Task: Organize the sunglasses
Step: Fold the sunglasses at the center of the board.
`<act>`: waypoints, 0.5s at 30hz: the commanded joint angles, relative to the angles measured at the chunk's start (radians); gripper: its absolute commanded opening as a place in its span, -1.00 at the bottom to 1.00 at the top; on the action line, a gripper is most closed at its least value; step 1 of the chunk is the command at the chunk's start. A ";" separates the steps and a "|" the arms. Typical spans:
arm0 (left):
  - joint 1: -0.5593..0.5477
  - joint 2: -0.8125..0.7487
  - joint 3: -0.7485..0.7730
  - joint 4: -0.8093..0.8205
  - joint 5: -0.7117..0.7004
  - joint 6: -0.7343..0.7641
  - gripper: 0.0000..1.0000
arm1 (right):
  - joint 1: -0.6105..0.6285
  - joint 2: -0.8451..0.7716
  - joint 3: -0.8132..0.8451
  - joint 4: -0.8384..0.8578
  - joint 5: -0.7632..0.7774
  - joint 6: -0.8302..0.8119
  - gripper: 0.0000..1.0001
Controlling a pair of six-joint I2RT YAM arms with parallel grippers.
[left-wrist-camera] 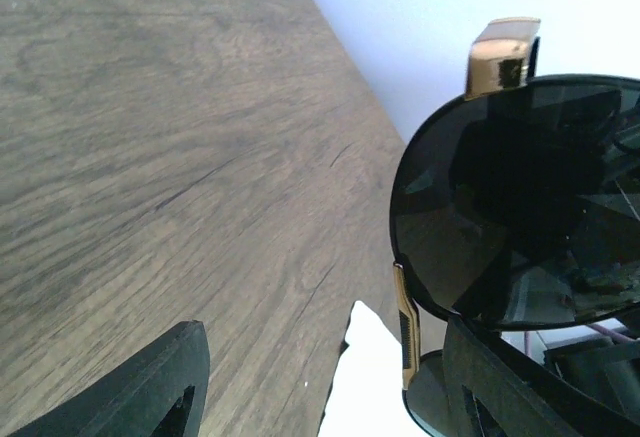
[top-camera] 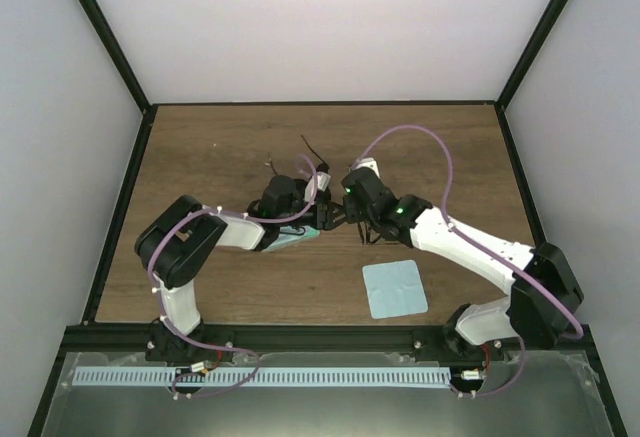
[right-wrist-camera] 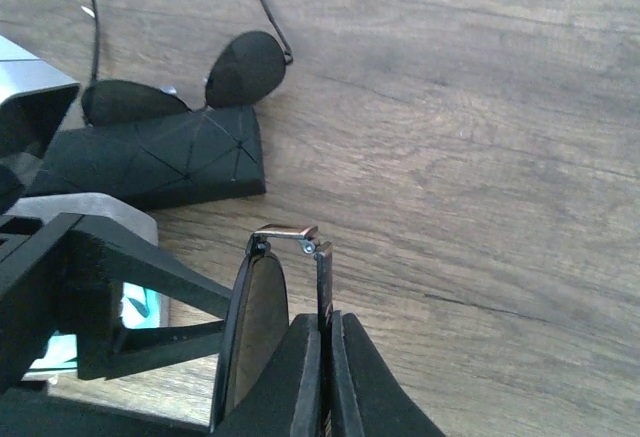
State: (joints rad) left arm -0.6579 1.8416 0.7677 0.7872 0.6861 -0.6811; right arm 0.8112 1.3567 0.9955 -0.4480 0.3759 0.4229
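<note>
Wood table (top-camera: 200,147); right arm (top-camera: 470,247) stretched inward, end effector (right-wrist-camera: 325,329) pinching sunglasses (right-wrist-camera: 257,327)

left arm (top-camera: 185,247): elbow folded, forearm low, reaching toward right arm (top-camera: 480,249). Latter stretched long from base. Both wrists meet over desk (top-camera: 200,157), just past far-left corner of blue cloth (top-camera: 394,289), tips facing. Fingers of right pincer (right-wrist-camera: 325,337) pressed together, clamping sunglasses (right-wrist-camera: 255,322) frame by hinge. Fingers of left pincer (left-wrist-camera: 325,357) spread wide beside lens, contact unclear.
</note>
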 commanded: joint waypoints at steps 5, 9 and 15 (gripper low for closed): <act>-0.028 -0.013 0.064 -0.054 -0.057 0.062 0.40 | 0.031 0.108 0.087 -0.047 -0.012 0.024 -0.95; -0.032 0.046 0.112 -0.090 -0.020 0.059 0.57 | 0.030 0.180 0.111 -0.068 -0.003 0.011 -0.93; -0.040 0.101 0.143 -0.107 -0.001 0.054 0.70 | 0.031 0.378 0.170 -0.159 0.106 0.060 -0.93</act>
State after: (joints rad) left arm -0.6689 1.9343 0.8524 0.6090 0.6479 -0.6327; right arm 0.8108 1.6211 1.1118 -0.5915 0.4992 0.4236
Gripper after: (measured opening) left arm 0.842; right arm 0.040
